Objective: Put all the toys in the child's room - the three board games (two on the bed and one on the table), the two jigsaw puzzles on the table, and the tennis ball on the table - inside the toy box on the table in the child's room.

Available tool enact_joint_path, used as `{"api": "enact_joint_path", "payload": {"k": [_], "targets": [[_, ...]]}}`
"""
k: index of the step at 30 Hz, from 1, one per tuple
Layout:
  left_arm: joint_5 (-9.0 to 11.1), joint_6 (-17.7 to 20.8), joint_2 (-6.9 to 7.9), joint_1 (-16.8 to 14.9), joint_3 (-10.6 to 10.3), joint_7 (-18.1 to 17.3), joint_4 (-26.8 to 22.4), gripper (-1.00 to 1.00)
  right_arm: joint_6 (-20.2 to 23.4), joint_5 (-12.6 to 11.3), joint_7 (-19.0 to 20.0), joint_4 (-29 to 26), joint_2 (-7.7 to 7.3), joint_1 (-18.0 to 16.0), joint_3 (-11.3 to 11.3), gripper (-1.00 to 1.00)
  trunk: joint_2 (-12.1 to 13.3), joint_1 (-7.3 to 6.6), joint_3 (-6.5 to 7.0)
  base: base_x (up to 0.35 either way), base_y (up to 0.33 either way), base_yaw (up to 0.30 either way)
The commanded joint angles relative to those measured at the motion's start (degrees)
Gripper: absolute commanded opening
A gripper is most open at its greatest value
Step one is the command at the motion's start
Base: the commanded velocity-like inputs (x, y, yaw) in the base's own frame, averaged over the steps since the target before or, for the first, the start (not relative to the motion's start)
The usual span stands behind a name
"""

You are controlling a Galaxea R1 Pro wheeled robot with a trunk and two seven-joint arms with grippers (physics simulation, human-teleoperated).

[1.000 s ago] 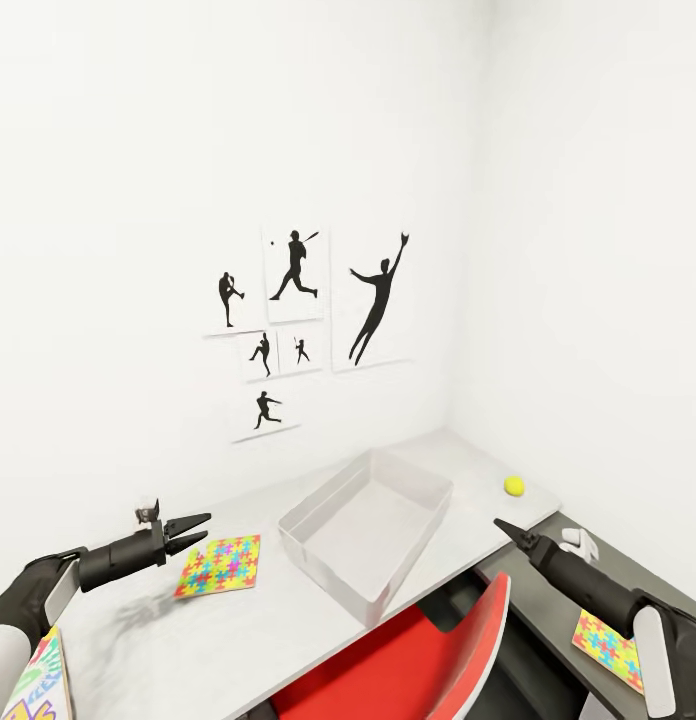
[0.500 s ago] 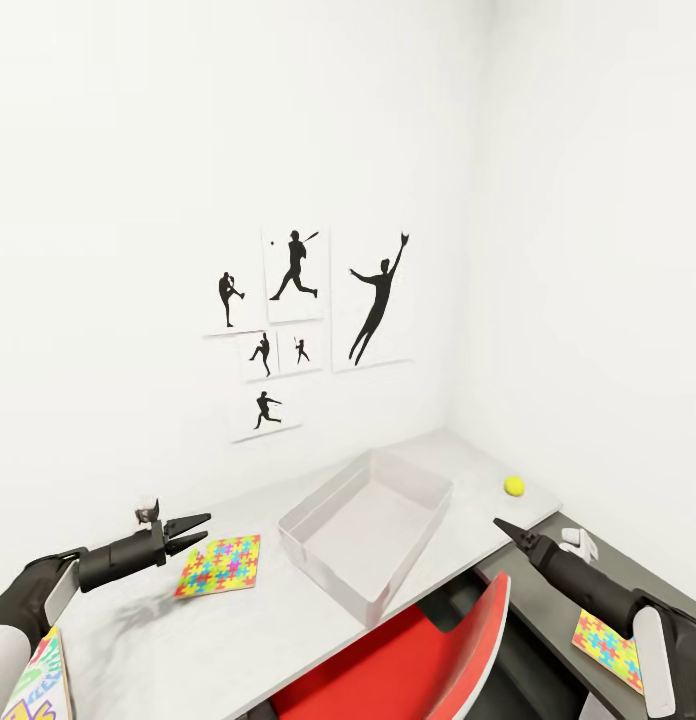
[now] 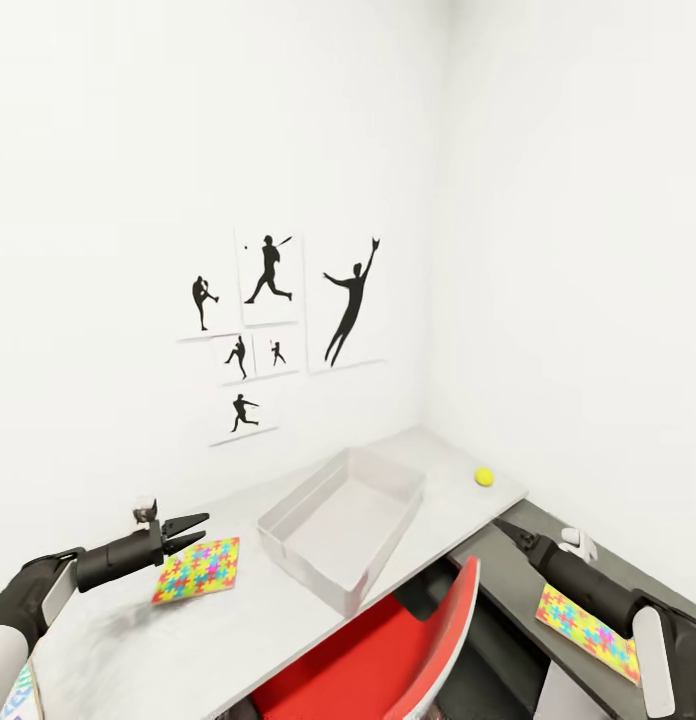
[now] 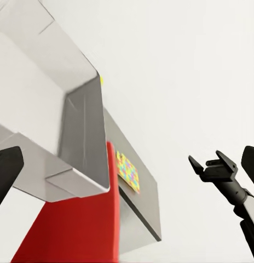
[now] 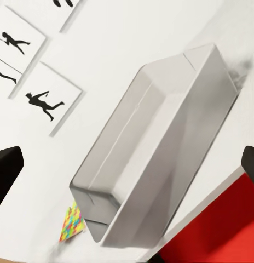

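Left end effector (image 3: 191,531) hangs over the tabletop (image 3: 238,630), fingers parted, holding nothing, tips just beside the near jigsaw puzzle (image 3: 197,570). Right end effector (image 3: 506,529) hangs beyond the tabletop's right end, above the low side cabinet (image 3: 508,590); head view shows its tip as one narrow point, so I cannot tell whether it is parted or closed. Nothing visibly held.

Toy box (image 3: 340,522) sits mid-tabletop and looks empty. Tennis ball (image 3: 484,477) lies near the far right corner, apart from the box. Second jigsaw puzzle (image 3: 588,619) lies on the side cabinet under the right arm. Red chair (image 3: 388,660) is pushed in below the box.

Step in hand, judged: turning right, away from the near puzzle, both arms held still. Next move calls for turning further right, arms held as they are; a thin flat piece is hard to pinch, so sliding it to the tabletop edge may help.
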Motion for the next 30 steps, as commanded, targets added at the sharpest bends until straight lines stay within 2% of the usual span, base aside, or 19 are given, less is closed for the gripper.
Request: {"api": "enact_joint_path", "payload": {"k": [1, 9, 19, 30], "targets": [[0.05, 0.60, 0.05, -0.01, 0.06, -0.17, 0.00, 1.00, 0.29, -0.01, 0.20, 0.03, 0.00, -0.04, -0.08, 1.00, -0.04, 0.00, 0.03, -0.191, 0.000, -0.224], [0.12, 0.65, 0.22, -0.02, 0.13, -0.25, 0.00, 1.00, 0.31, -0.01, 0.19, 0.02, 0.05, -0.02, -0.08, 1.00, -0.04, 0.00, 0.49, -0.221, 0.000, -0.228], [-0.18, 0.61, 0.89, 0.00, 0.07, -5.09, 0.00, 1.00, 0.30, 0.04, 0.12, 0.08, 0.02, -0.05, -0.08, 1.00, -0.04, 0.00, 1.07, -0.247, 0.000, -0.229], [-0.28, 0.62, 1.00, -0.01, -0.10, -6.44, 0.00, 1.00, 0.24, 0.02, 0.10, 0.30, 0.06, -0.08, -0.01, 1.00, -0.04, 0.00, 1.71, -0.212, 0.000, -0.229]]}}
